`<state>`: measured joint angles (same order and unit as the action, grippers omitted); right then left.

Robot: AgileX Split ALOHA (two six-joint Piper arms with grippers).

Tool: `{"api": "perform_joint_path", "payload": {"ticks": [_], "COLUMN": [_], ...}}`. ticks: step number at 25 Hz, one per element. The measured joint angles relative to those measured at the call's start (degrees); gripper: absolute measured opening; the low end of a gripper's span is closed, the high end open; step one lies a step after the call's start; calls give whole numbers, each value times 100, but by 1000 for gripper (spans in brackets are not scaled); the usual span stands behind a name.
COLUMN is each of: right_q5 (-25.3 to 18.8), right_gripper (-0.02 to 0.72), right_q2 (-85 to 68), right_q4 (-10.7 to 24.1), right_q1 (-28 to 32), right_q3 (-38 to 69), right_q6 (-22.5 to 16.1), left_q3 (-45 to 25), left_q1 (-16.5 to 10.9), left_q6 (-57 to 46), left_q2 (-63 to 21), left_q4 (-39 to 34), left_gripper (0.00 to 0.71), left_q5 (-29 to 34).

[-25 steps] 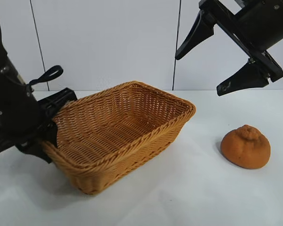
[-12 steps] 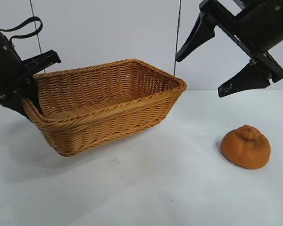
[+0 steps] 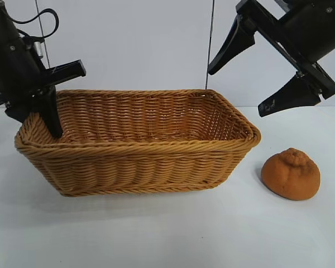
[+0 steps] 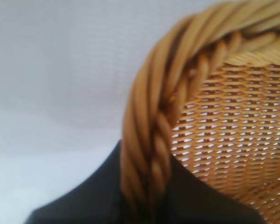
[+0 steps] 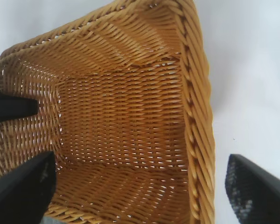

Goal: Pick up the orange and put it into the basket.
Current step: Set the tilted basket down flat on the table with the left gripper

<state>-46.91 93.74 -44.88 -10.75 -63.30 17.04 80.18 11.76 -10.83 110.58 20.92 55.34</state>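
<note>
The tan wicker basket (image 3: 139, 142) is held up off the white table, left of centre. My left gripper (image 3: 42, 120) is shut on the basket's braided rim at its left end; the rim runs between the jaws in the left wrist view (image 4: 149, 154). The dull orange-brown orange (image 3: 291, 173) with its knobby top sits on the table to the right of the basket, apart from it. My right gripper (image 3: 240, 81) hangs open and empty high above the basket's right end and the orange. The right wrist view looks down into the basket (image 5: 121, 116).
The white table (image 3: 173, 234) spreads around the basket and the orange. A white panelled wall stands behind. The left gripper's finger (image 5: 11, 107) shows inside the basket in the right wrist view.
The left gripper has swung and lifted the basket by its rim, then turned it level and broadside, closer to the orange. The right gripper and the orange have stayed still.
</note>
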Motion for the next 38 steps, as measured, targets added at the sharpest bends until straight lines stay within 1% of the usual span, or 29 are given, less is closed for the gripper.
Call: {"api": "perform_joint_path", "payload": {"ticks": [10,13,22,27,28,29,30,33,34,36,38], "right_q5": [6,12,24,24,24,24,24,19,19,19,19], "right_gripper": [675,675,675,675,675,675,675,675,675,675,675], "right_q2": [0,0,0,0,0,0,0,0,0,0,0], "right_q4": [18,18,21,25,25,25,27,32,34,34,34], "right_q1": [0,0,0,0,0,0,0,0,0,0,0], "right_q3": [0,0,0,0,0,0,0,0,0,0,0], "right_q6": [0,0,0,0,0,0,0,0,0,0,0], "left_q3": [27,-63,-201,-208,-208,-208,-208,-151,-93,87,368], "left_q1": [0,0,0,0,0,0,0,0,0,0,0], "left_q6": [349,361,475,556,571,585,593,603,603,603,606], "left_q2": [0,8,758,802,802,802,802,802,797,775,717], "left_q4": [-9,-3,25,71,76,78,91,105,105,111,117], "left_gripper": [82,82,82,88,108,159,237,508,570,627,652], "left_q5": [-195,-384,-683,-718,-718,-718,-718,-646,-583,-395,-126]}}
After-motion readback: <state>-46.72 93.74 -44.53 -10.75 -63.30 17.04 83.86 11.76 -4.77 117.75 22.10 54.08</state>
